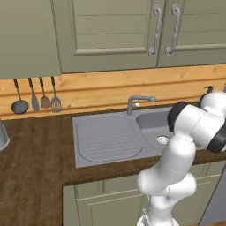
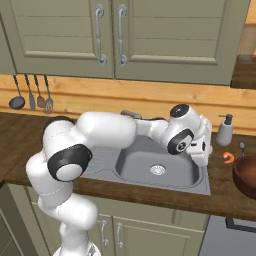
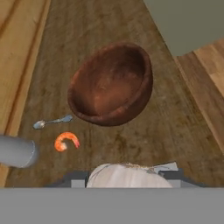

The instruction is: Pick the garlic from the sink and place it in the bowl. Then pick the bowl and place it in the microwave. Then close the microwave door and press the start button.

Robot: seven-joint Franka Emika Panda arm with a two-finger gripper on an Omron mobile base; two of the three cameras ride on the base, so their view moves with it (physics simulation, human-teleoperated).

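The garlic (image 3: 127, 174), a pale bulb, sits at the bottom of the hand view with my gripper (image 3: 127, 178) shut on it, a dark finger on each side. Ahead on the wooden counter stands the dark reddish-brown bowl (image 3: 111, 85), with nothing in it. In the right base view my gripper (image 2: 201, 150) hangs over the right rim of the sink (image 2: 150, 182), left of the bowl (image 2: 246, 176). A pale grey flat-sided corner (image 3: 188, 22) lies beyond the bowl; I cannot tell if it is the microwave or its door.
An orange shrimp (image 3: 66, 141), a small spoon (image 3: 52, 121) and a grey soap bottle (image 2: 225, 130) lie on the counter between sink and bowl. The faucet (image 1: 139, 100) stands behind the basin. Utensils (image 1: 37, 99) hang on the wall at left. Cabinets hang overhead.
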